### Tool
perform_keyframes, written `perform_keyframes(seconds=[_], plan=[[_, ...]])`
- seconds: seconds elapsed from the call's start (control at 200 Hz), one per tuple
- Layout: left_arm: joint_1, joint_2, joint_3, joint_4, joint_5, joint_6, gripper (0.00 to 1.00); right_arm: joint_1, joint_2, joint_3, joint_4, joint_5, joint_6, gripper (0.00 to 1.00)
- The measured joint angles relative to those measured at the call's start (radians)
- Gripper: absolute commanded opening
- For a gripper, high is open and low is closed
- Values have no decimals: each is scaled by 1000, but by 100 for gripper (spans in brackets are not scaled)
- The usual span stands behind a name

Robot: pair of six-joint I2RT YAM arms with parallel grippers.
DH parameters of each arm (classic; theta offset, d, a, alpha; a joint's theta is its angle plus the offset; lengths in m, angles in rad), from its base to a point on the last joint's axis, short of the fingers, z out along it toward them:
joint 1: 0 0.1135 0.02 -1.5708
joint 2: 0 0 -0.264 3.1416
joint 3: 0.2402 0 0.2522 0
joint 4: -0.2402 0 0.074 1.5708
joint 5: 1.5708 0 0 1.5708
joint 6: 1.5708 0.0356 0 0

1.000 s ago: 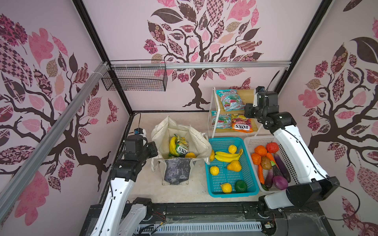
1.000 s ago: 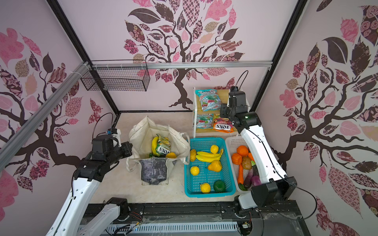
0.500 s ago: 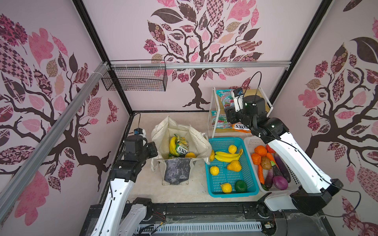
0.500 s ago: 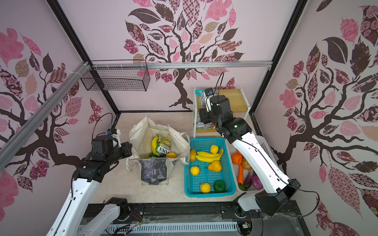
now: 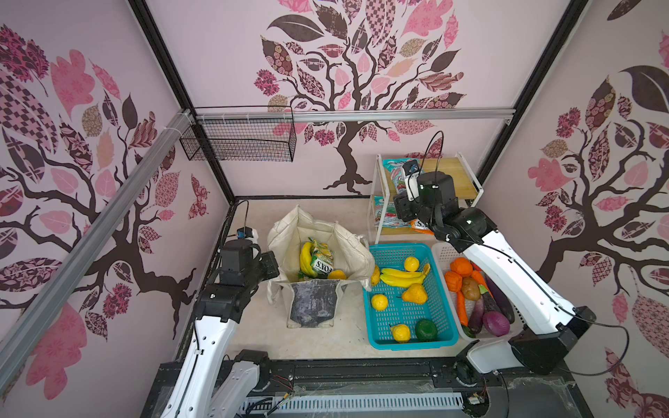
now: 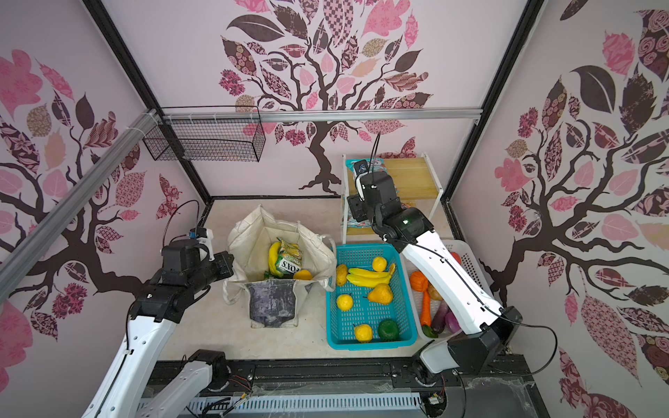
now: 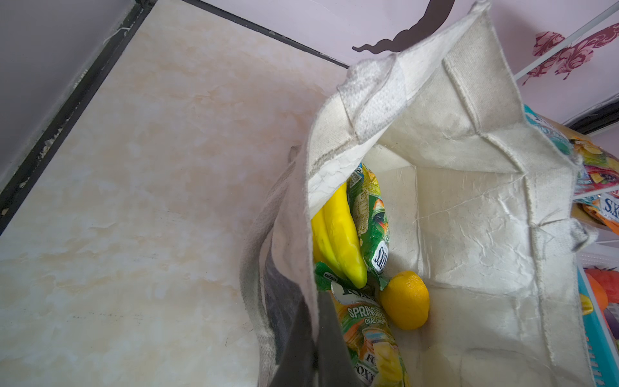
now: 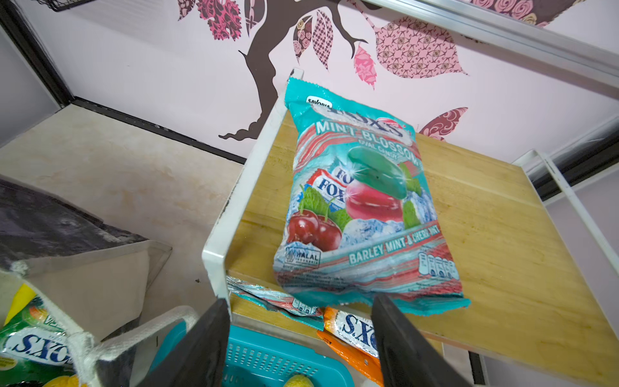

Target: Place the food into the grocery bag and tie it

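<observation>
Left gripper (image 5: 272, 266) was clamped, apparently on grocery bag (image 5: 347, 246) rim, holding mouth open; right gripper (image 8: 299, 303) gaped wide, aimed at teal packet (image 8: 361, 207) on shelf (image 8: 502, 241).

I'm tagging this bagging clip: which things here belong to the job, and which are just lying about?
Job: grocery bag, teal FOX'S packet, bananas, vegetables.
Lying about: black wire basket, wooden rack, teal basket, white basket.
</observation>
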Motion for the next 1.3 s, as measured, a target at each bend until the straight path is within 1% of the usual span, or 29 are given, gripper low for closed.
perform_keyframes(seconds=[0.1, 0.175, 0.34, 0.42, 0.48, 0.7, 0.985, 1.075, 1.145, 1.26, 1.3], plan=[[0, 0, 0, 0, 0, 0, 0, 0, 1, -34, 10, 3, -5, 72], [0, 0, 0, 0, 0, 0, 0, 2, 3, -58, 13, 1, -11, 71], [0, 0, 0, 0, 0, 0, 0, 5, 13, -64, 24, -1, -21, 57], [0, 0, 0, 0, 0, 0, 0, 5, 14, -64, 32, 2, -27, 55], [0, 0, 0, 0, 0, 0, 0, 5, 14, -64, 37, 3, -26, 50], [0, 0, 0, 0, 0, 0, 0, 5, 14, -60, 51, 0, -29, 25], [0, 0, 0, 0, -1, 0, 0, 6, 14, -31, 20, -35, -12, 20], [0, -1, 0, 0, 0, 0, 0, 6, 14, 11, -13, -53, 6, 15], [0, -1, 0, 0, 0, 0, 0, 6, 12, 55, -33, -70, 26, 7], [0, -2, 0, 0, 0, 0, 0, 5, -7, 109, -45, -105, 55, 7], [0, -3, 0, 0, 0, 0, 0, 6, -18, 116, -46, -117, 60, 9]])
